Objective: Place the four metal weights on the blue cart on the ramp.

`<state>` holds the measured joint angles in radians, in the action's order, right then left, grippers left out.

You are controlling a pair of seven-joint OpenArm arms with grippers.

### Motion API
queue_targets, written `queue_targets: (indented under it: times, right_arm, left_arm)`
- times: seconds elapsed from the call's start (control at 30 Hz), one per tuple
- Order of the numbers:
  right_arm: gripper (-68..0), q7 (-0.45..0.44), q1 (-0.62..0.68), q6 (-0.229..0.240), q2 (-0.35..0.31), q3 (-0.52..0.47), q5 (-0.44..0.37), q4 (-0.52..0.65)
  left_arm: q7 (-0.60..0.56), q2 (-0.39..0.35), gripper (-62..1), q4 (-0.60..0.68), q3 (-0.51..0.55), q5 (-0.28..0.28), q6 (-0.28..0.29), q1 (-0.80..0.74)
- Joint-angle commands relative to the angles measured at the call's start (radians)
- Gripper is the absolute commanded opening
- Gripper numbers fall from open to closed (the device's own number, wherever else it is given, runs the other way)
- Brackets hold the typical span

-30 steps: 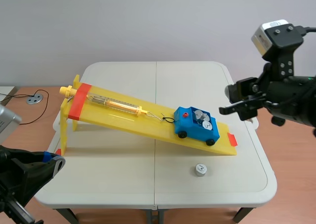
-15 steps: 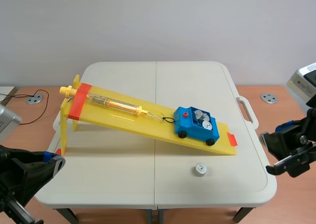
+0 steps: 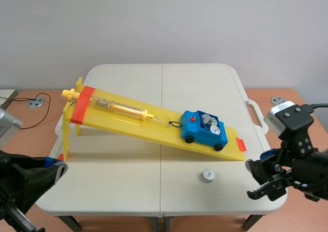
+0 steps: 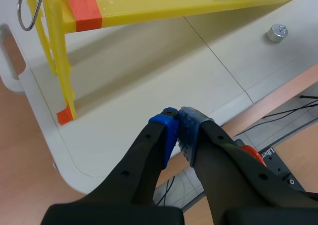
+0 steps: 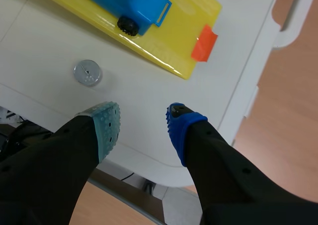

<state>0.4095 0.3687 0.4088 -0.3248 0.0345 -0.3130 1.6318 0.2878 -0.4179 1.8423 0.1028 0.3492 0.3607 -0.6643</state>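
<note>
- We note the blue cart low on the yellow ramp, carrying metal weights; we count about three, though the count is unsure.
- One loose weight lies on the table, just ahead of the right claw, off its pale-padded finger; the cart sits further ahead.
- Right claw: partly open, holding nothing.
- Left claw: pinched together, empty, loose weight far ahead.
- Remaining, we judge: lift that last weight into the cart.

Open desk surrounds the lone weight at lower centre; the yellow ramp crosses just behind it.
</note>
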Motion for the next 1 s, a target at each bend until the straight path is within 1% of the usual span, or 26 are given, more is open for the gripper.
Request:
queue_targets:
  times: [0.0, 0.3, 0.33, 0.4, 0.6, 0.63, 0.7, 0.8, 0.87, 0.97]
  right_arm:
    - [-43.9, -0.148, -0.092, 0.031, -0.003, 0.012, 0.000, 0.037]
    - [-43.9, -0.220, -0.180, 0.024, 0.071, 0.116, 0.109, -0.108]
    - [-43.9, -0.225, -0.188, 0.021, 0.079, 0.124, 0.117, -0.122]
    - [-44.0, -0.238, -0.204, 0.001, 0.093, 0.140, 0.141, -0.150]
    - [-44.0, -0.280, -0.248, -0.005, 0.128, 0.188, 0.195, -0.216]
    - [-44.0, -0.283, -0.256, -0.007, 0.135, 0.195, 0.203, -0.229]
    - [-44.0, -0.289, -0.268, -0.027, 0.146, 0.211, 0.206, -0.252]
    - [-44.0, -0.295, -0.282, -0.035, 0.159, 0.230, 0.219, -0.282]
    - [-44.0, -0.302, -0.286, -0.053, 0.166, 0.240, 0.233, -0.299]
    - [-44.0, -0.309, -0.288, -0.057, 0.171, 0.242, 0.236, -0.312]
  left_arm:
    - [-0.081, 0.008, -57.5, 0.067, 0.014, 0.074, 0.010, 0.019]
    - [-0.081, 0.008, -57.5, 0.067, 0.014, 0.074, 0.010, 0.019]
    - [-0.081, 0.008, -57.5, 0.067, 0.014, 0.074, 0.010, 0.019]
    - [-0.081, 0.008, -57.5, 0.067, 0.014, 0.074, 0.010, 0.019]
    - [-0.081, 0.008, -57.5, 0.067, 0.014, 0.074, 0.010, 0.019]
    - [-0.081, 0.008, -57.5, 0.067, 0.014, 0.074, 0.010, 0.019]
    - [-0.081, 0.008, -57.5, 0.067, 0.014, 0.074, 0.010, 0.019]
    - [-0.081, 0.008, -57.5, 0.067, 0.014, 0.074, 0.010, 0.019]
    - [-0.081, 0.008, -57.5, 0.067, 0.014, 0.074, 0.010, 0.019]
    - [-0.081, 0.008, -57.5, 0.067, 0.014, 0.074, 0.010, 0.019]
